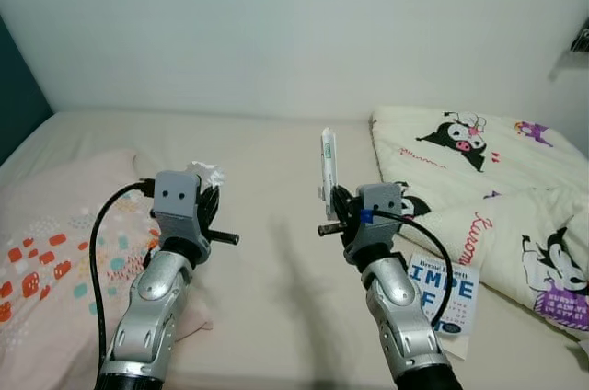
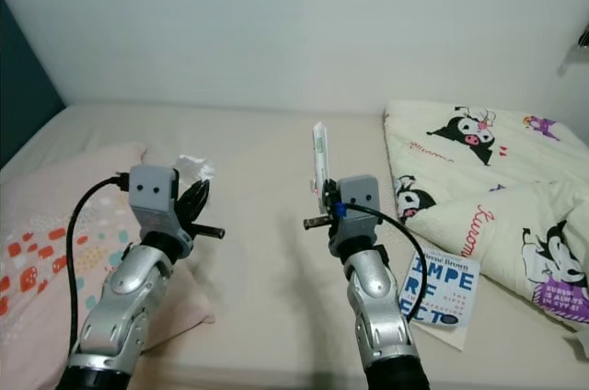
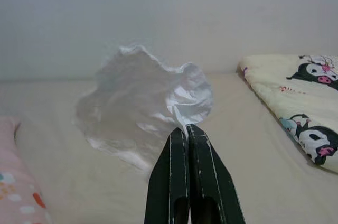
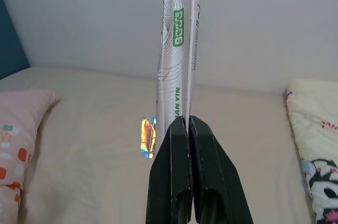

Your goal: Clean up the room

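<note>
Both arms are raised over a beige bed [image 1: 276, 252]. My left gripper [image 3: 186, 129] is shut on a crumpled clear plastic wrapper [image 3: 142, 105], which shows as a white crinkled scrap [image 1: 204, 173] above the left wrist. My right gripper [image 4: 186, 121] is shut on a flattened white package with green print [image 4: 178, 65], held upright as a narrow strip [image 1: 327, 162] near the middle of the bed.
A pink patterned pillow [image 1: 46, 252] lies at the left. A cream cartoon-print blanket [image 1: 497, 188] is heaped at the right, with a white and blue book [image 1: 446, 293] beside it. A pale wall [image 1: 294, 22] runs behind the bed.
</note>
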Available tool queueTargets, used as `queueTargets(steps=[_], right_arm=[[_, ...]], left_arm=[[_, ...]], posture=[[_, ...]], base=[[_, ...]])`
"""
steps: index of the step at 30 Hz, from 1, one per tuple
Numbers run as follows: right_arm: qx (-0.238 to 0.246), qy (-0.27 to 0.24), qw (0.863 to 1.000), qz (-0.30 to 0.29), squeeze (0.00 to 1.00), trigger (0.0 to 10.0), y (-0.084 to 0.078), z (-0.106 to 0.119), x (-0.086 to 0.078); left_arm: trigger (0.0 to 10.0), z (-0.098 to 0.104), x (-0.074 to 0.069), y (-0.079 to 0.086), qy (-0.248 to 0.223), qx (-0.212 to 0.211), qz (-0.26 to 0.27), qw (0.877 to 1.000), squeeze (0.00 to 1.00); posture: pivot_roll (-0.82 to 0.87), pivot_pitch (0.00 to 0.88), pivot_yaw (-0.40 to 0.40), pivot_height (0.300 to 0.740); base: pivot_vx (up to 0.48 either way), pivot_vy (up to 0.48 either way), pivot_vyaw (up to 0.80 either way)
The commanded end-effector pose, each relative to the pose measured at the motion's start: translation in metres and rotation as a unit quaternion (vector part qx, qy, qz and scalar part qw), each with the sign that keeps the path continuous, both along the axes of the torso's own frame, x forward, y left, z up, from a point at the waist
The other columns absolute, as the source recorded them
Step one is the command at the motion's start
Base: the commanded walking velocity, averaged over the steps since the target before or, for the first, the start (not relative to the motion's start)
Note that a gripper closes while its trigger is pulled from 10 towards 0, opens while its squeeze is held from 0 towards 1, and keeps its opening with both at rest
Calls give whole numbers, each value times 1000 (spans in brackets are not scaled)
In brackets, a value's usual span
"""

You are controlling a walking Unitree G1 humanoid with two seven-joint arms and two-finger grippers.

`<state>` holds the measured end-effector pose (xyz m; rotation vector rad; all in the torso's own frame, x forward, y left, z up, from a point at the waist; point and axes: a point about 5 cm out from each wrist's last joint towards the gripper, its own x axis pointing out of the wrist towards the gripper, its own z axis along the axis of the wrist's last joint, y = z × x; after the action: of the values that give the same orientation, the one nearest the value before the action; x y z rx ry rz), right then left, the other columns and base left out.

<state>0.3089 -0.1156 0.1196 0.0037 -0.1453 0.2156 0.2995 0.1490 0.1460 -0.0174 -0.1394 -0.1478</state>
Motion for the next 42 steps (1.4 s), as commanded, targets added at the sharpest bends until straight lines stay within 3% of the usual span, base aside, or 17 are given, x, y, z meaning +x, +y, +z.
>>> queueTargets(steps=[1,12,25,42], right_arm=[[3,8,1000,-2,0,10000,0,-4,-3],[5,35,999,14,0,10000,6,-12,-2],[17,42,999,11,0,10000,11,-15,-1],[15,44,999,18,0,10000,10,-16,1]], left_arm=[[10000,-2,0,-1,5,6,-1,1000,0],[10000,-14,6,-3,43,2,-3,999,0],[10000,-5,13,-2,29,9,-4,1000,0],[10000,-6,12,-5,28,13,-8,999,0]], posture=[[26,26,-35,740],[23,18,-29,740],[16,8,4,740],[29,0,-18,740]], base=[[0,0,0],[0,0,0],[0,0,0],[0,0,0]])
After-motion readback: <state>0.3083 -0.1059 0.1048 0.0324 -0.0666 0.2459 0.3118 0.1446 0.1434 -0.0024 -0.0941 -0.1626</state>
